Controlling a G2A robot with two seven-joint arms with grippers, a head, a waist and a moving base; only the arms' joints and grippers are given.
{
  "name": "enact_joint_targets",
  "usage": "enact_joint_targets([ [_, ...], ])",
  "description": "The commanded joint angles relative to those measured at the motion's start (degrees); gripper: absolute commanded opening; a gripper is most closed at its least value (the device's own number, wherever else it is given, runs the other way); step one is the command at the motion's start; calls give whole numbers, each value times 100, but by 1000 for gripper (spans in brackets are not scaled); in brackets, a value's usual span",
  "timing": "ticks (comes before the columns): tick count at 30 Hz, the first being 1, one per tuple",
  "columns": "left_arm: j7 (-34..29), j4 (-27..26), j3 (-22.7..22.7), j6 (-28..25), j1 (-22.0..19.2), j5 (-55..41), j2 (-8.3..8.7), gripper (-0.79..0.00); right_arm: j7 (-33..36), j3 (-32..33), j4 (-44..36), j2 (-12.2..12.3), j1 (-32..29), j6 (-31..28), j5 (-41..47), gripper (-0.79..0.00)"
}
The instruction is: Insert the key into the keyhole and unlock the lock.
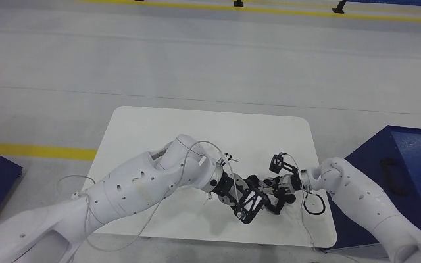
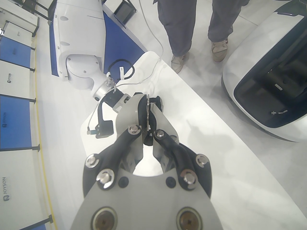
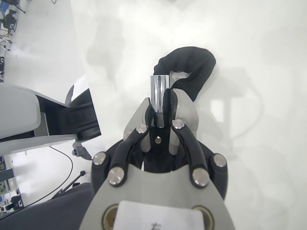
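White tabletop [image 1: 171, 131]; left tool [image 2: 149, 102] clamps key [image 2: 148, 113]; right tool [image 3: 161, 102] clamps lock [image 3: 160, 84] by chrome barrel; left tool well above right.

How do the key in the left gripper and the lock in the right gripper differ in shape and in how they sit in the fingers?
The key is a thin flat blade seen edge-on; the lock is a round chrome cylinder with a black loop. The key hardly passes the tips of the left gripper; the lock juts well past those of the right gripper. Both are metal, each clamped in a shut gripper.
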Motion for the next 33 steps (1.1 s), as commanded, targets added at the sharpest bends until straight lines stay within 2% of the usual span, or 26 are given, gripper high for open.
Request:
enact_joint_targets([
  [1,-5,-4,-9,0,9,4,1,-785,-199,81,-49,36,-59,11,-22,-785],
  [6,-29,-34,-38,0,31,13,-1,-785,-676,315,-342,179,-231,11,-55,-785],
  [12,-5,-64,-144,8,75,40,5,-785,-1767,816,-1018,496,-565,11,-234,-785],
  [17,-13,-145,-314,30,181,116,45,-785,-3073,1420,-1952,919,-1017,11,-1359,-785],
  [23,-26,-202,-454,15,286,137,78,-785,-5127,2117,-2642,1439,-1736,11,-2788,-785],
  [31,-26,-202,-454,15,286,137,78,-785,-5202,2149,-2663,1461,-1771,40,-2855,-785],
  [33,-350,-244,-536,280,337,340,101,-785,-5076,2161,-2876,1446,-1830,189,-3057,-785],
])
